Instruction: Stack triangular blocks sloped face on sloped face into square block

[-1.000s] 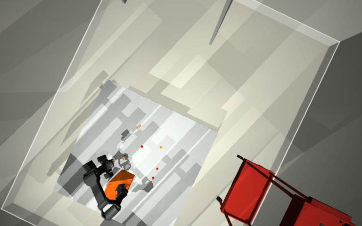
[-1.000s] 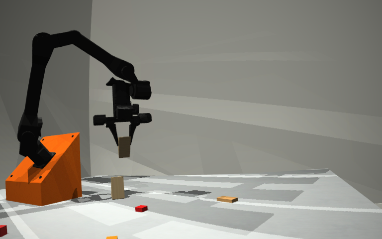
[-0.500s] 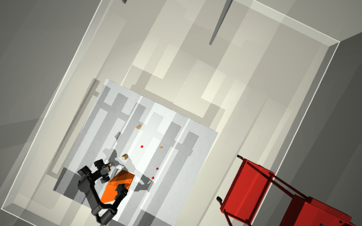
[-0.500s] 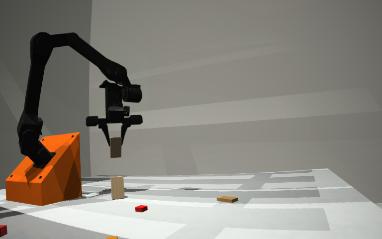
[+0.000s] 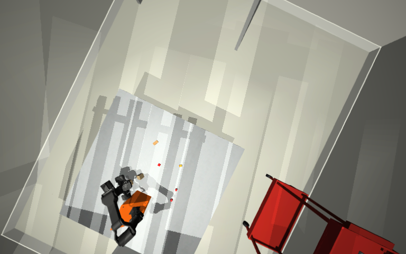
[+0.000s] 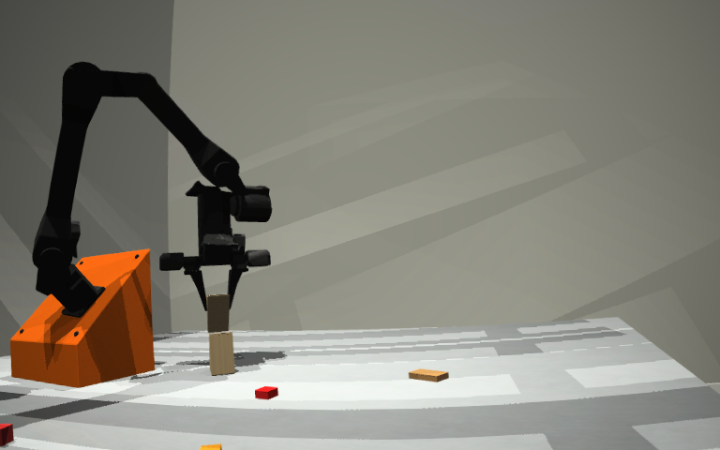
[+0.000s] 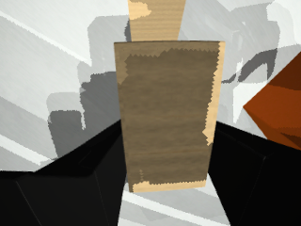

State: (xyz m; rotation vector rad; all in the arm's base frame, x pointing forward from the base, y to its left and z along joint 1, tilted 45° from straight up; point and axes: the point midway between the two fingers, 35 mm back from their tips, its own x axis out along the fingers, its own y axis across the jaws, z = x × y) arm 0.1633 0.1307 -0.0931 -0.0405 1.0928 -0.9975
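My gripper (image 6: 217, 306) (image 7: 161, 124) points straight down and is shut on a wooden triangular block (image 6: 217, 314) (image 7: 166, 113), gripped on its two side faces. The held block hangs directly over the second wooden triangular block (image 6: 221, 353) (image 7: 157, 15), which stands on the table (image 6: 477, 392) beside the arm's base. In the exterior view the held block's lower edge meets the top of the lower block; I cannot tell whether they touch. In the wrist view the lower block shows only as a pale strip beyond the held one. In the top view the lower block shows as a tan spot.
The orange arm base (image 6: 90, 323) (image 5: 134, 205) (image 7: 278, 109) stands close to the left of the blocks. A flat wooden tile (image 6: 427, 375) (image 5: 155, 142), a red cube (image 6: 265, 392) (image 5: 158, 164) and a small yellow piece (image 5: 180, 165) lie on the table. A red cart (image 5: 278, 209) stands off the table.
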